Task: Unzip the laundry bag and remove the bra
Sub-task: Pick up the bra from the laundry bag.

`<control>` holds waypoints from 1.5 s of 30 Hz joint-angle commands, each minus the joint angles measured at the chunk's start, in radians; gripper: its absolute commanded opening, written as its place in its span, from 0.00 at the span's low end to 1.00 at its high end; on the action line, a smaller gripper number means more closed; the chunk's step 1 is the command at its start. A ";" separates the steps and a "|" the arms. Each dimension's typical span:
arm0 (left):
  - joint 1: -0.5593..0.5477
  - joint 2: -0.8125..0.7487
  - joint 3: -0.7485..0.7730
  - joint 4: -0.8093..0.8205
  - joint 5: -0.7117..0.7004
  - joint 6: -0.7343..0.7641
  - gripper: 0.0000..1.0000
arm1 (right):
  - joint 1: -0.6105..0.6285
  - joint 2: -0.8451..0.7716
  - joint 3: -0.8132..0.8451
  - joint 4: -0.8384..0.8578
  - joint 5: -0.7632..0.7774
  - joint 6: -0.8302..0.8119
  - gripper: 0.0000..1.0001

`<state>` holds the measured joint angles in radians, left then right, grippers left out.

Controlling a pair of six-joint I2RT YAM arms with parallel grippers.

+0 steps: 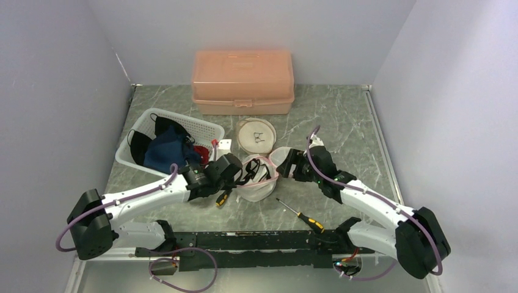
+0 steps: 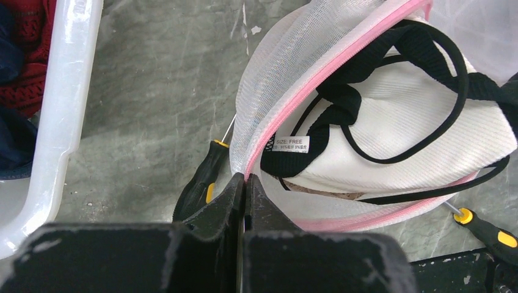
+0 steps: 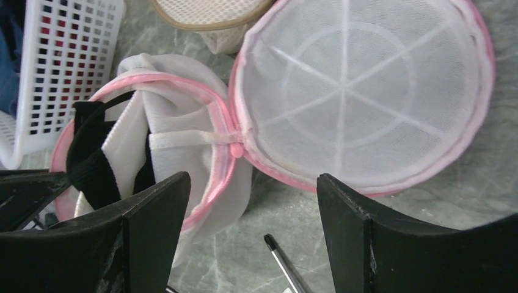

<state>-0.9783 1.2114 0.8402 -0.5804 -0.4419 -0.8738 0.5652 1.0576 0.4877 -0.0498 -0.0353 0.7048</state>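
The laundry bag (image 1: 256, 183) is white mesh with a pink zip rim and lies unzipped at the table's middle. Its round lid (image 3: 366, 91) is flipped open to the right. Inside lies the bra (image 2: 397, 122), white with black straps, also visible in the right wrist view (image 3: 131, 134). My left gripper (image 2: 245, 178) is shut on the bag's pink rim (image 2: 269, 146) at its near left side. My right gripper (image 3: 251, 178) stands open just above the table, beside the hinge between bag and lid, holding nothing.
A white basket (image 1: 204, 127) of clothes stands at the left, and a pink storage box (image 1: 243, 81) at the back. A second beige mesh bag (image 1: 256, 135) lies behind the laundry bag. One screwdriver (image 1: 300, 215) lies near the front, another (image 2: 198, 183) under my left gripper.
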 commanded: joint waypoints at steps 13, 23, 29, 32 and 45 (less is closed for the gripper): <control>0.003 -0.019 -0.031 0.061 0.002 0.007 0.03 | -0.002 0.211 0.087 0.131 -0.211 -0.002 0.61; 0.002 -0.009 -0.031 0.062 0.003 0.003 0.03 | 0.003 0.214 0.093 0.135 -0.238 -0.015 0.06; 0.002 -0.025 -0.028 0.049 -0.007 0.009 0.03 | 0.003 0.047 0.104 0.065 -0.120 -0.085 0.00; 0.002 -0.038 0.005 0.047 -0.028 0.039 0.03 | 0.004 -0.052 0.145 -0.006 -0.063 -0.148 0.00; 0.002 -0.072 0.120 0.106 -0.094 0.136 0.03 | 0.033 -0.226 0.174 -0.113 0.026 -0.255 0.00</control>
<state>-0.9783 1.1553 0.9920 -0.5037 -0.5037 -0.7544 0.5907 0.8509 0.7200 -0.1638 -0.0513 0.4728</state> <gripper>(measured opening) 0.040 0.010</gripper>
